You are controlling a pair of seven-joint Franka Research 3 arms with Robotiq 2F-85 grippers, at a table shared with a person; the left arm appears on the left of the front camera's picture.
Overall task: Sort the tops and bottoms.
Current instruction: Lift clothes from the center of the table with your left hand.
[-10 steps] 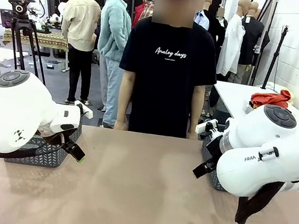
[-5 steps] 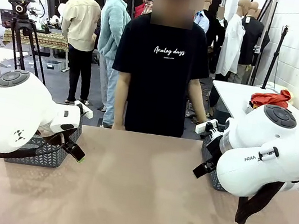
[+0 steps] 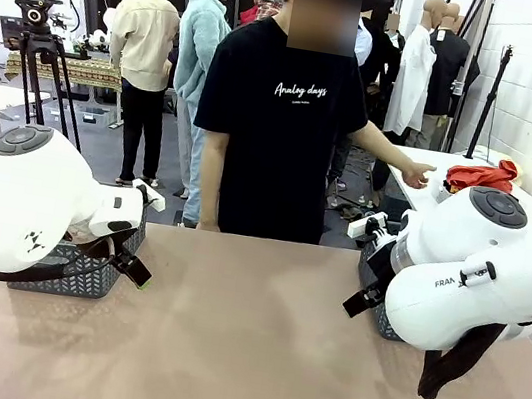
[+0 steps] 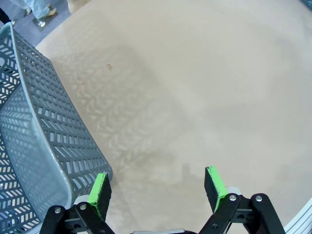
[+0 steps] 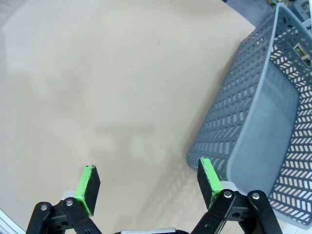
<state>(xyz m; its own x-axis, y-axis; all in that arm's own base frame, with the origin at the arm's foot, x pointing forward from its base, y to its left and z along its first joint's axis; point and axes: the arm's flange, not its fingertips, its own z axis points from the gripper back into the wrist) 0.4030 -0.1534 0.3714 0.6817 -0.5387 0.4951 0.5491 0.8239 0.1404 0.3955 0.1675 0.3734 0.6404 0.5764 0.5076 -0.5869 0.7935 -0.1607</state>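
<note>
Jaws first: left gripper (image 4: 157,187) is spread to full width, green pads (image 4: 101,189) with nothing but bare table (image 4: 195,87) between them, hanging low with the left basket (image 4: 44,146) just beside it at nine o'clock in its wrist view. Right gripper (image 5: 147,184) tells the same story: wide apart, empty, the right basket (image 5: 253,122) close at two o'clock. Out past the baskets, nothing lies within reach of either arm. Across at twelve o'clock stands the person, and the person's hand (image 3: 417,173) is stretched out toward two o'clock, where the orange-red top (image 3: 480,177) sits bunched on a white side table (image 3: 400,163), well apart from both grippers. So my read is that sorting has not begun and this is a waiting beat. To do it well: hold both arms off until the cloth is on the table and that hand is clear, then drop straight onto a raised fold near the garment's middle, pinch deep, and lift high enough that the hanging cloth clears the basket rim. Which basket takes tops I cannot tell
</note>
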